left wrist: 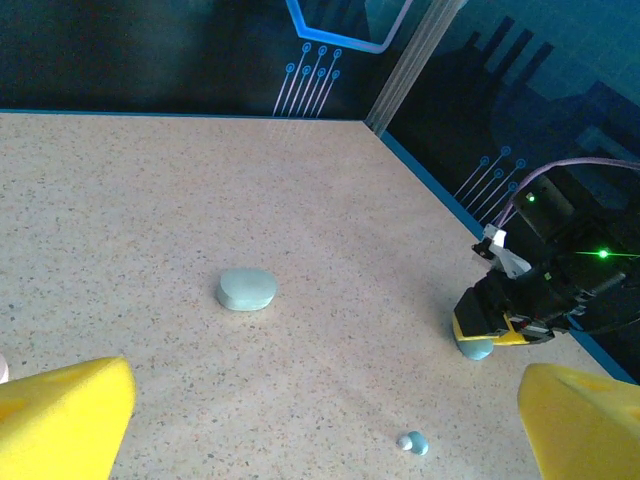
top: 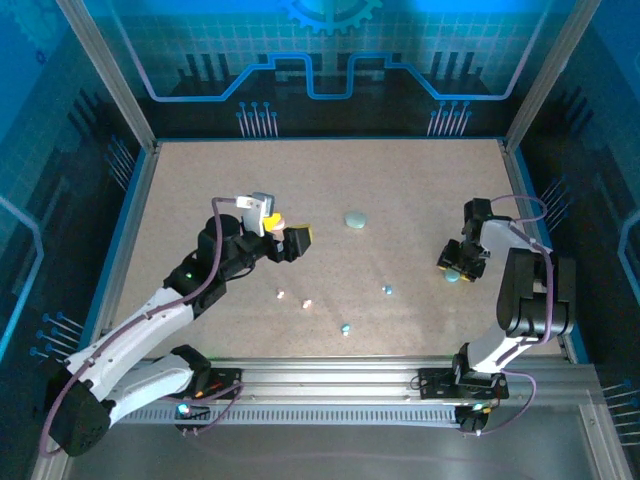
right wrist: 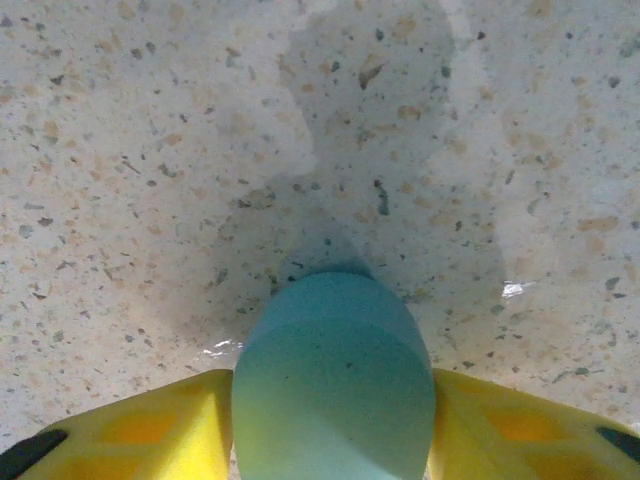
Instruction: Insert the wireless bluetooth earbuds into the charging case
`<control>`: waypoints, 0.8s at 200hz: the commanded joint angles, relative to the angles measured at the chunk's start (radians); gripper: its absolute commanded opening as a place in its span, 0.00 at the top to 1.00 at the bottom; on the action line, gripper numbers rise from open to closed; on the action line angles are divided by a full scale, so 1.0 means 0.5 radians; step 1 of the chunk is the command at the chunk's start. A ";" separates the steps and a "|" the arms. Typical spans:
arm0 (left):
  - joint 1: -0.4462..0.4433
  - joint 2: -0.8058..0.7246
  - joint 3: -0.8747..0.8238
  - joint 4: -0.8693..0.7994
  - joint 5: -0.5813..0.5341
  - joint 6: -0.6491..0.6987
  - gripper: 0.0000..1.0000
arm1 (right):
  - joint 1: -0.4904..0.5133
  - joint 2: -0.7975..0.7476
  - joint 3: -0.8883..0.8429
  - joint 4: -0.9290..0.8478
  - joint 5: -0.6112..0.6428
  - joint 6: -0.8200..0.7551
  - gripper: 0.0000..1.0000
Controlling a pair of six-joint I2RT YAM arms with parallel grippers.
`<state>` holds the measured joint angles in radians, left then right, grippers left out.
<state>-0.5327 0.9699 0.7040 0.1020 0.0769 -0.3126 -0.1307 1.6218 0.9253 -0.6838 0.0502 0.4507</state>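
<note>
From above: left gripper (top: 285, 238) spread wide mid-frame, earbuds (top: 307, 303) scattered loose on the desk (top: 400, 180) below it. Left wrist: one earbud (left wrist: 412, 442) sits bottom centre. Right wrist: right gripper (right wrist: 335, 400) pinching the teal charging case (right wrist: 335, 360), bottom centre. Rounded shell, so imo it could squirt out sideways if the squeeze lands off-centre.

Speckled beige surface (top: 200, 180) w/ a pale teal oval case (top: 356, 219) lying flat approx. mid-surface, and a 2nd case (top: 455, 276), also teal, near the right edge. Toward the front lie 2 pale earbuds (top: 281, 294) close together, w/ 2 teal earbuds (top: 387, 290) further right, apart from each other.
</note>
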 commanded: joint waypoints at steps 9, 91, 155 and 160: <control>0.013 0.010 0.020 0.026 0.046 -0.012 0.01 | 0.058 0.041 0.038 -0.059 0.042 0.007 0.51; 0.012 0.030 0.035 0.023 0.055 -0.008 0.01 | 0.125 0.074 0.019 -0.030 0.096 0.034 0.56; 0.012 0.021 0.048 0.014 0.049 -0.007 0.01 | 0.322 -0.282 -0.014 0.106 -0.062 -0.116 0.66; 0.013 0.023 0.052 0.015 0.053 -0.012 0.01 | 0.361 -0.355 -0.023 0.133 -0.096 -0.140 0.66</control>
<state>-0.5327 0.9836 0.7040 0.1020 0.0845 -0.3130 -0.0265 1.5982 0.9199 -0.6716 0.0673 0.4419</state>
